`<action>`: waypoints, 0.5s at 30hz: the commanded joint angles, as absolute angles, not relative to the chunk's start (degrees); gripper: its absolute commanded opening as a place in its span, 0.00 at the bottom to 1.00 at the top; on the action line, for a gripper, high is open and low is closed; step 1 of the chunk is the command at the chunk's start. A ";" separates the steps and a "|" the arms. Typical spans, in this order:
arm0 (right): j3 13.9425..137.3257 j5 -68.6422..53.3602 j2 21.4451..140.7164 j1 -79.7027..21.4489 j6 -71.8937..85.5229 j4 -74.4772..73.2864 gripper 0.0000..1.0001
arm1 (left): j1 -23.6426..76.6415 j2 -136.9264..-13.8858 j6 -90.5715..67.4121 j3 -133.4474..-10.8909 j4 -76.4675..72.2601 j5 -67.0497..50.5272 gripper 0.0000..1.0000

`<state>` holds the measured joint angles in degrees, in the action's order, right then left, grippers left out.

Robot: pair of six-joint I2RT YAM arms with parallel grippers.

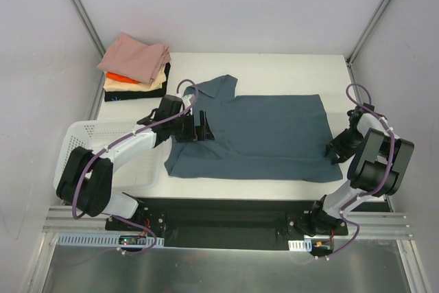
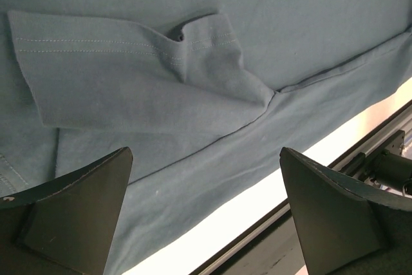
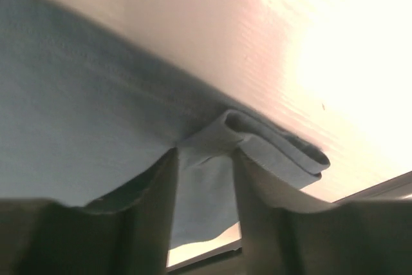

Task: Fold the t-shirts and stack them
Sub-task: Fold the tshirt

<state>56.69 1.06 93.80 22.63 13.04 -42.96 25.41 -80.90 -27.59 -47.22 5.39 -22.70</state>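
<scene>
The slate-blue t-shirt (image 1: 267, 135) lies spread across the table, one sleeve (image 2: 129, 75) folded in over its body. My left gripper (image 1: 201, 128) hovers over the shirt's left part, near that sleeve, jaws wide and empty (image 2: 206, 159). At the shirt's right bottom corner my right gripper (image 1: 334, 152) is closing its fingers on a bunched pleat of the hem (image 3: 205, 152), and the cloth edge (image 3: 283, 149) curls up beside them. A stack of folded t-shirts sits at the back left: dusty pink (image 1: 137, 56) on top, then orange (image 1: 116, 77), cream (image 1: 140, 84) and black (image 1: 134, 94).
A white lattice basket (image 1: 75, 138) stands at the left edge under my left arm. The table's near edge (image 2: 257, 204) and a metal rail run just below the shirt. Grey walls enclose the table on three sides.
</scene>
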 commanded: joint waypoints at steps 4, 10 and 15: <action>60.47 3.43 96.24 22.76 15.12 -44.91 0.30 | 24.08 -81.12 -26.46 -45.53 2.37 -24.08 0.99; 61.70 4.83 95.72 22.76 15.12 -46.49 0.14 | 23.91 -81.56 -26.63 -45.53 2.29 -24.52 0.99; 62.67 7.56 93.52 22.68 14.77 -49.39 0.06 | 23.82 -82.18 -26.98 -45.79 2.20 -24.43 0.99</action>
